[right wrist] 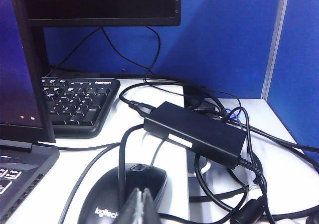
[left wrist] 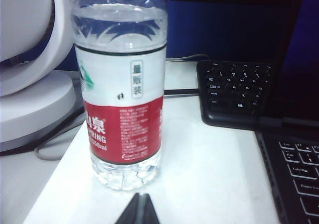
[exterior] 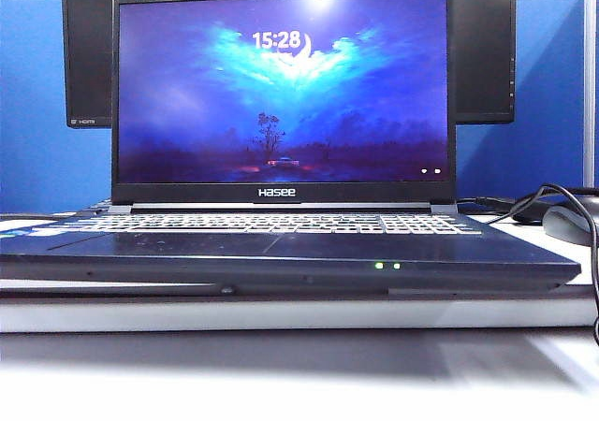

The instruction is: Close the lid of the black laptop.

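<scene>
In the exterior view, the black laptop (exterior: 281,243) is seen head-on with its lid (exterior: 283,94) standing fully upright, the lock screen lit and the white "Hasee" logo centred on the lower bezel. The lid's long axis runs across the view, parallel to the laptop's front edge, where two small green lights are lit. A larger monitor (exterior: 482,56) stands just behind the laptop, and a mouse (exterior: 569,223) with cables lies beside the laptop's right end. Neither gripper is seen here.

In the left wrist view, the left gripper (left wrist: 139,211) is shown with its two fingertips pressed together, nothing held between them. A water bottle (left wrist: 122,94) stands just ahead of it, a white fan (left wrist: 35,74) beyond that, and a separate keyboard (left wrist: 234,92) lies behind the laptop. The laptop's left keyboard corner and the edge of its lid are seen off to one side of the jaws.

In the right wrist view, the right gripper (right wrist: 141,209) is likewise clenched and empty, hovering over the mouse (right wrist: 122,196), with a power brick (right wrist: 197,132) beyond. The laptop's right corner and lid edge lie to the other side.

The laptop is judged to sit between the two grippers, neither clearly nearer; the lid's top edge would have to be reached from the side.
</scene>
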Available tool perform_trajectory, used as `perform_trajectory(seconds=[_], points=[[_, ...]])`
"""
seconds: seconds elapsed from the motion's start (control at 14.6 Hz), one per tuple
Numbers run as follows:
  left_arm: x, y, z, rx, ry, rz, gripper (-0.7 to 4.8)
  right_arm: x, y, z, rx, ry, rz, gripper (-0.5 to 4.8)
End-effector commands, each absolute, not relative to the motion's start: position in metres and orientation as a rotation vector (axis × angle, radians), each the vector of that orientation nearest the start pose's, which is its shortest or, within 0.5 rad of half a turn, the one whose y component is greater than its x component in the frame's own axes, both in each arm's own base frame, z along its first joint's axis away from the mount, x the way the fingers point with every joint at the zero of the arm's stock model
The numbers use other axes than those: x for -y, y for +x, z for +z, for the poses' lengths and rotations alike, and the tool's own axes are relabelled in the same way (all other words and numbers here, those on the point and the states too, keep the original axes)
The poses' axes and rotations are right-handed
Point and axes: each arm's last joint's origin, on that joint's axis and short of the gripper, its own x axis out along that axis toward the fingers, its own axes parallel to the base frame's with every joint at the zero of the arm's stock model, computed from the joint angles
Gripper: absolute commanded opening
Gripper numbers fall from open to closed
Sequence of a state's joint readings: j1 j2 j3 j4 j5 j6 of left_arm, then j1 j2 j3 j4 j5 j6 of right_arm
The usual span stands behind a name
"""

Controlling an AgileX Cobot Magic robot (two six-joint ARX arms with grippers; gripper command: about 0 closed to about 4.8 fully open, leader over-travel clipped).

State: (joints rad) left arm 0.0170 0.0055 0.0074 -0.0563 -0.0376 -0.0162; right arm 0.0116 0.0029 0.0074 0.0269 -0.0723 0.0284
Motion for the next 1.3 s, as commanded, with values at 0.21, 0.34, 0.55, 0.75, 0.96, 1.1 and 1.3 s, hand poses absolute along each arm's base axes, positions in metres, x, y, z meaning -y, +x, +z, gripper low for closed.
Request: perform_trajectory(seconds=[0.21,0.34,0.55,0.75,0.96,1.1,1.3], points=[[0.006,0.096,0.170,0.001,-0.335,-0.262,-0.04,-0.012,0.094,0.179,0.069,0.412,0.416,-0.06],[0.016,0.089,0.188,0.102,-0.352,-0.652,-0.04,-0.015,0.090,0.191,0.176,0.372,0.556,-0.05],[0.025,0.081,0.198,0.098,-0.409,-0.905,-0.03,-0.016,0.080,0.218,0.320,0.382,0.643,-0.05],[0.035,0.083,0.184,-0.061,-0.433,-0.963,-0.03,-0.018,0.069,0.255,0.362,0.352,0.669,-0.05],[0.045,0.080,0.177,-0.167,-0.447,-1.058,-0.03,-0.021,0.092,0.294,0.287,0.289,0.692,-0.05],[0.047,0.083,0.162,-0.290,-0.396,-1.029,-0.02,-0.028,0.120,0.316,0.252,0.265,0.733,-0.05],[0.049,0.087,0.155,-0.400,-0.400,-1.038,-0.01,-0.047,0.157,0.341,0.214,0.211,0.811,-0.05]])
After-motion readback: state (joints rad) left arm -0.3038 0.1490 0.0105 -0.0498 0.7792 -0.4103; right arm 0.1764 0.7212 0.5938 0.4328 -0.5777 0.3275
